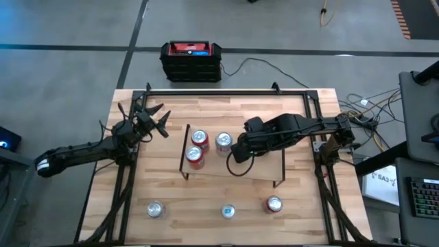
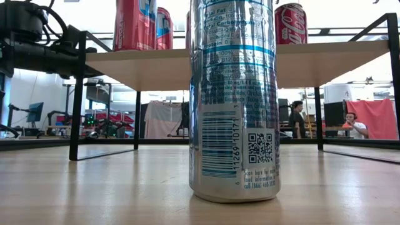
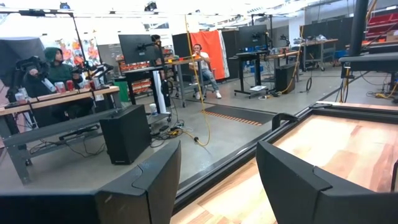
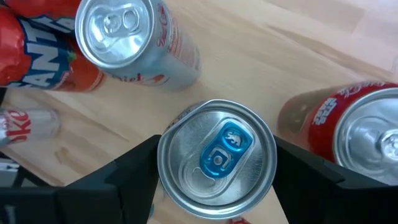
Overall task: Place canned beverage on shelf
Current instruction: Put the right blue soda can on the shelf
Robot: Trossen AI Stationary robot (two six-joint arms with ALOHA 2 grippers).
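A: Can count?
B: 8 total. 4 stand free on shelf point(image 1: 260, 168): rear-left can point(image 1: 199, 137), rear-right can point(image 1: 223, 141), red can, red Coca-Cola can. 5th is the blue-tab can point(image 4: 217, 155), over the shelf board among them. 3 more in a row on table point(image 1: 206, 195), apart from shelf: left can point(image 1: 156, 209), tall silver can point(image 1: 228, 211), right can point(image 1: 274, 204)
A: Grippers?
B: Right gripper point(image 1: 239, 151) above shelf, fingers pinching blue-tab can from both sides. Left gripper point(image 1: 156, 118) near table's far-left corner, jaws spread, nothing btwn
A: Surroundings, obstructions?
B: Black box point(image 1: 191, 60) w/ red top on floor beyond table. Shelf cans crowd close round blue-tab can. People seated at desks in room behind
A: Unclear?
B: High view: right arm covers blue-tab can entirely. Can't tell if its base rests on board or hangs clear. Low view: tall silver can fills the middle, blocks shelf centre; nearest shelf can's top cut off
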